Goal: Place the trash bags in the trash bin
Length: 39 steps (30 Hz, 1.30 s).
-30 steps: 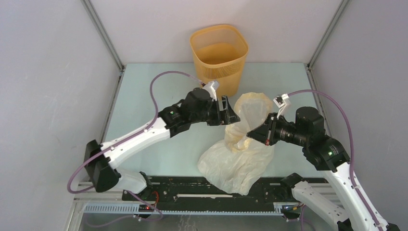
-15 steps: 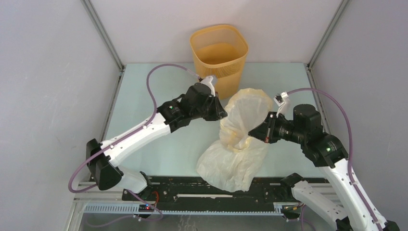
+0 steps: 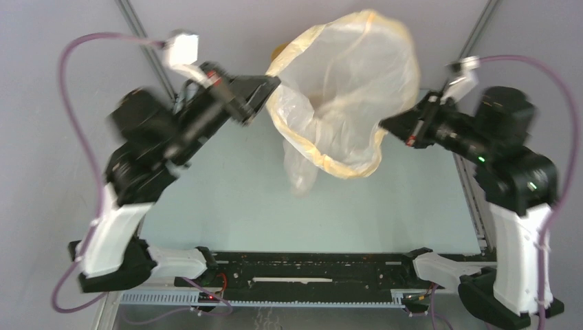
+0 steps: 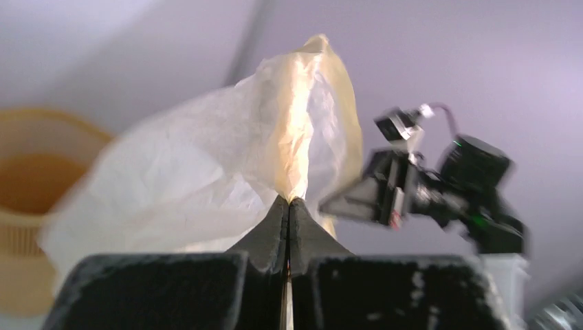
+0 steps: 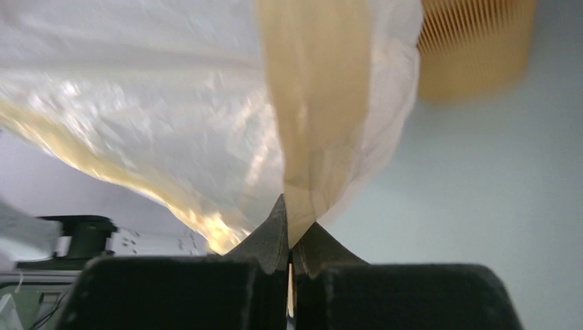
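Left gripper [image 3: 265,86], at the left of the overhead view, has its jaws pressed together on the pale yellow rim band [image 3: 342,172] of the trash bag [image 3: 350,82]; its wrist view shows the fingertips meeting with a pinch of film between them. From there the bag spans the middle of the scene, held up in the air and well clear of the table [image 3: 227,199]. At the right, the right gripper [image 3: 386,126] is likewise clamped on the opposite side of the rim, jaws closed on a fold of the band.

The mouth is stretched into a wide loop between the two grips, so its long axis runs left to right, and the opening seems to face upward, toward the overhead camera. The body sags below the loop, with the closed end hanging toward the table, nearer the left side.

The trash bin [image 3: 277,51] stands at the far edge, almost wholly hidden behind the bag from above; it shows blurred in both wrist views, and it looks empty.

As a judgement, the pick-up and opening are done. What is left is to carry the bag over the bin, lower the closed end inside, settle the rim around the mouth and let go
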{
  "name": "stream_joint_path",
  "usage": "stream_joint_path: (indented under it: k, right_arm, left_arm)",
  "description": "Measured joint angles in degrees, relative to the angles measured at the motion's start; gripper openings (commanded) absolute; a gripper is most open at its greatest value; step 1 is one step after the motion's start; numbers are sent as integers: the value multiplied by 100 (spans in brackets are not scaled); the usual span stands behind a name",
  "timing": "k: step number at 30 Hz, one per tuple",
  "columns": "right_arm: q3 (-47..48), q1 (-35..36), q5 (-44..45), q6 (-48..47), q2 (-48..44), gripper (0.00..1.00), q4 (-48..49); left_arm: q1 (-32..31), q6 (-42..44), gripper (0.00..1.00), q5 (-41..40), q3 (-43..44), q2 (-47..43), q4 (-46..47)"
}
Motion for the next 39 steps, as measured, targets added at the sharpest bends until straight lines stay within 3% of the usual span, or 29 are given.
stream_joint_path:
  k: [2,4,7,9,13,15,18,20,22,26,28,29,31,33,36,39]
  right_arm:
    - [393,164,4,-48,-254,0,664]
    - [-328,293,20,-96,-1016,0,1357]
    - [-2151,334,15,-70,-2402,0,1941]
    - [-3606,352,-153,4,-2909,0,2122]
    - [-6496,529,-339,315,-2625,0,2061]
    - [-7366,649,-339,479,-2758,0,1451]
    - [-7154,728,-343,549,-3373,0,984]
    - [-6212,726,-348,507,-3303,0,942]
    - [-5112,728,-411,428,-2861,0,964]
    - [-2090,752,-538,289,-1493,0,911]
    - [-1110,767,-566,245,-1115,0,1130]
    - [-848,772,-575,240,-1062,0,1220]
    - [-767,780,-597,221,-1174,0,1445]
    - [-1335,791,-601,234,-1589,0,1631]
    - [-2802,798,-737,297,-2280,0,1753]
    - [-4492,811,-863,328,-2413,0,1611]
  left_arm:
    - [-822,474,0,-15,-240,-640,592]
    - [-984,544,0,-356,-1073,-1390,879]
    - [-942,-74,0,-1252,-2951,-2487,1093]
    - [-938,-752,0,-1471,-4336,-2684,975]
    - [-988,-2159,0,-1099,-6977,-2227,520]
    - [-1010,-2627,0,-933,-7803,-2393,-26]
    - [-1005,-2736,0,-964,-7768,-2999,-337]
    - [-997,-2459,0,-1034,-6948,-3178,-365]
    - [-994,-2013,0,-1062,-5685,-2924,-356]
    - [-994,-892,0,-903,-1967,-1674,129]
    - [-994,-520,0,-826,-894,-1447,586]
    - [-994,-424,0,-824,-796,-1497,734]
    - [-994,-337,0,-892,-1298,-2011,1082]
    - [-992,-498,0,-1191,-2258,-2715,1294]
    - [-981,-1196,0,-1692,-3985,-3628,1071]
    - [-979,-2061,0,-1823,-5661,-4092,378]
